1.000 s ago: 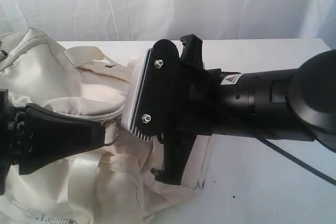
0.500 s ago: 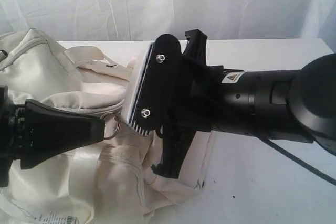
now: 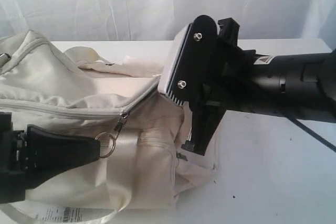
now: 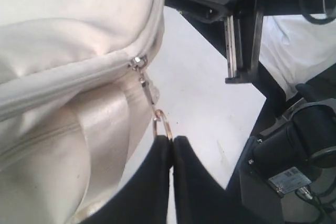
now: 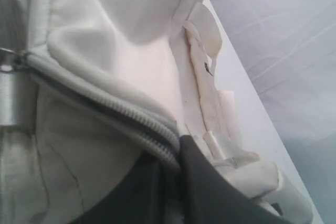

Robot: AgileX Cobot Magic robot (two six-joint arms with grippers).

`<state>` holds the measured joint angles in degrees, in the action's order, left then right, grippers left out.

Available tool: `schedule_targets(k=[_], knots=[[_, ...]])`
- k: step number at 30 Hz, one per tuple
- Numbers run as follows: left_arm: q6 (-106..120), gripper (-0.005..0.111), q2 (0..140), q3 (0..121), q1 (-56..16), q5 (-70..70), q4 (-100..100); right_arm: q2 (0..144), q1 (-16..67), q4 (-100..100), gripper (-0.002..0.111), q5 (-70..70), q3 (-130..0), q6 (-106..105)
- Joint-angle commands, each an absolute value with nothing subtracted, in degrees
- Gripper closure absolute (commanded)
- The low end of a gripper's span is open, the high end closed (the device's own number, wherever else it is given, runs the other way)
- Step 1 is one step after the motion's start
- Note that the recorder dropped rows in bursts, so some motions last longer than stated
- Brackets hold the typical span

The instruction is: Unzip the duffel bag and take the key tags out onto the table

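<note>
The counter (image 3: 273,182) under my arms is plain white, with a few tiny dark specks (image 3: 233,196) on its bare right side. The cream duffel bag (image 3: 68,93) sprawls over its left half, its fabric slumped onto the surface. A white printed paper tag (image 3: 58,214) shows at the bag's near edge; I cannot tell whether it rests on the counter.

Nothing readable. White paper barcode tag (image 3: 58,214) beside the left claw (image 3: 97,148): print too small. Red-and-white triangular sticker (image 3: 262,60) on the black arm (image 3: 294,85) behind the right claw (image 5: 178,148): no legible text.
</note>
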<state>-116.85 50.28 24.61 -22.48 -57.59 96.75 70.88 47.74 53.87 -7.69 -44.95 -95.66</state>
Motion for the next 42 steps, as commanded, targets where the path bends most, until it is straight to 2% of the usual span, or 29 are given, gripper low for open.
schedule_targets(k=[1,17,28,35,39,42], knots=[[-117.2,0.107,49.3,23.5,-23.0,-60.2,99.9,69.3,44.6,55.6,0.108,5.6,-45.9,-95.1],[-117.0,0.107,49.3,23.5,-23.0,-39.1,99.9,64.2,32.3,55.6,0.108,3.8,-45.8,-95.1],[-117.1,0.107,49.3,23.6,-23.0,-36.2,99.9,64.1,15.7,55.6,0.108,4.0,-40.6,-95.1],[-115.3,0.107,44.1,28.4,-23.0,-21.9,99.9,64.1,14.8,55.9,0.108,8.8,-40.6,-91.9],[-115.5,0.107,44.0,28.4,-23.0,-23.1,99.9,63.0,14.9,55.9,0.108,8.9,-40.7,-83.2],[-113.9,0.107,44.0,28.4,-23.0,-24.2,99.9,59.7,14.9,55.9,0.107,3.6,-40.7,-80.5]])
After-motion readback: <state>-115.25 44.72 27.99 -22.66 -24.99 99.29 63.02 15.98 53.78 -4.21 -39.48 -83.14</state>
